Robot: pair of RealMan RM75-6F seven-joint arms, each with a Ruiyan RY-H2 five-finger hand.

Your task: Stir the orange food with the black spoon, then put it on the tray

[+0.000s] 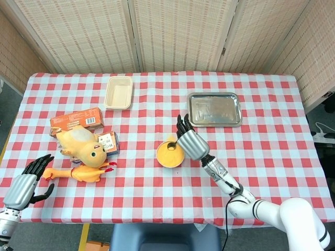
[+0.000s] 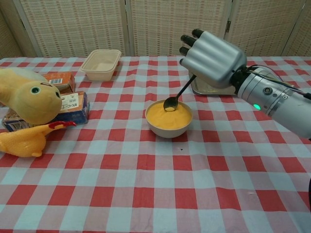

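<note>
At frame centre, the right hand (image 2: 211, 58) gripped the black spoon (image 2: 178, 95), its handle slanting down-left into the orange food (image 2: 168, 116); the tray (image 1: 214, 109) lay beyond, upper right.

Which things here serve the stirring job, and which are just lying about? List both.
Job:
- black long-handled spoon, held by the right hand
- pale round bowl of orange food
- shiny rectangular metal tray

Lying about:
- beige rectangular plastic container
- yellow plush duck
- yellow rubber chicken
- orange cardboard box
- small dark box
</note>
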